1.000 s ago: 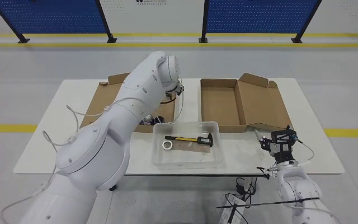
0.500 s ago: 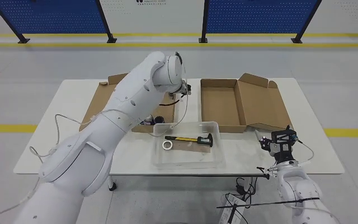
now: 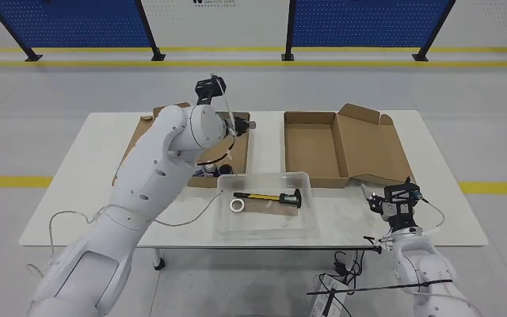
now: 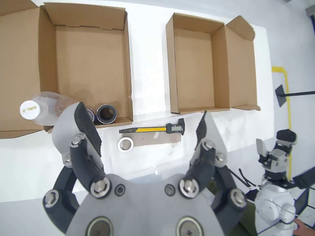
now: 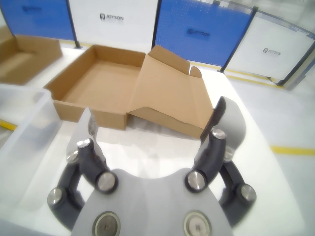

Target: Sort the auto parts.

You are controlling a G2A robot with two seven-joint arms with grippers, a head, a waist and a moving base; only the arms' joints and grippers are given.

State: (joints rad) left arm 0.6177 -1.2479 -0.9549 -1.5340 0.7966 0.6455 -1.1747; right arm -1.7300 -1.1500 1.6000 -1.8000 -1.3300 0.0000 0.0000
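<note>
Left gripper (image 4: 142, 110) hangs high above the tabletop (image 3: 79, 182), looking down at a slant, jaws spread wide and nothing between them. Right beneath it is the clear plastic tray (image 3: 269, 230), at the near middle of the tabletop, and that is where the loose parts are. A yellow-and-black caliper (image 4: 152, 129) lies flat across the tray. A white ring (image 4: 125, 144) sits just beside the caliper's left end, on the near side and not touching it. A brown strip (image 4: 152, 140) runs along the caliper's near side.

Over to the left, the left cardboard box (image 4: 88, 62) stands open, its lid folded out flat. In the box corner closest to the tray there's a black cylindrical part (image 4: 106, 113), its open bore showing. Close against it is a second, bluish part (image 4: 90, 111), half hidden behind one gripper finger, so I can't make out what it is. A clear plastic bottle (image 4: 44, 106) with a white cap stands at that same box's near edge, towards the lid. Whether it rests in the box or on the lid, I can't tell.

The right cardboard box (image 4: 194, 69) sits open beyond the tray and to its right, lid folded outward.

And the right gripper (image 5: 155, 105) sits low by the near right edge of the tabletop, well apart from the tray's parts and facing the right box. Its jaws are wide apart too, gripping nothing.
</note>
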